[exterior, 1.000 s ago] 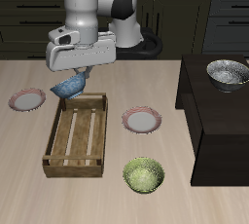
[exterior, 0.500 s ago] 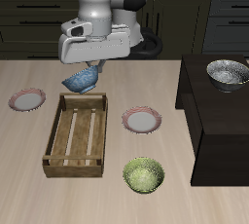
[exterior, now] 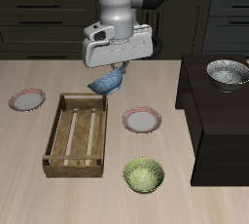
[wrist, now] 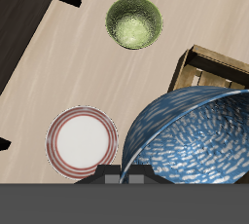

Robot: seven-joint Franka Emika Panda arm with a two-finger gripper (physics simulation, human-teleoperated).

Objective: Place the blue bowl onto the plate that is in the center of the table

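Note:
My gripper point(exterior: 110, 69) is shut on the blue bowl point(exterior: 106, 81) and holds it tilted in the air, above the far edge of the wooden crate point(exterior: 77, 135). In the wrist view the blue bowl point(wrist: 195, 140) with its white speckled inside fills much of the frame. The centre plate point(exterior: 142, 121), pink-rimmed with a pale centre, lies on the table point(exterior: 39, 194) beside the crate, nearer the front than the bowl. It also shows in the wrist view point(wrist: 83, 141). The fingers are visible at the bowl's rim.
A second pink-rimmed plate point(exterior: 27, 99) lies at the other side of the crate. A green patterned bowl point(exterior: 143, 176) sits near the front edge, also in the wrist view point(wrist: 133, 22). A grey metallic bowl point(exterior: 228, 73) rests on the dark raised cabinet point(exterior: 219, 121).
The arm has carried the blue bowl sideways from above the crate's far corner toward the centre plate, staying at about the same height.

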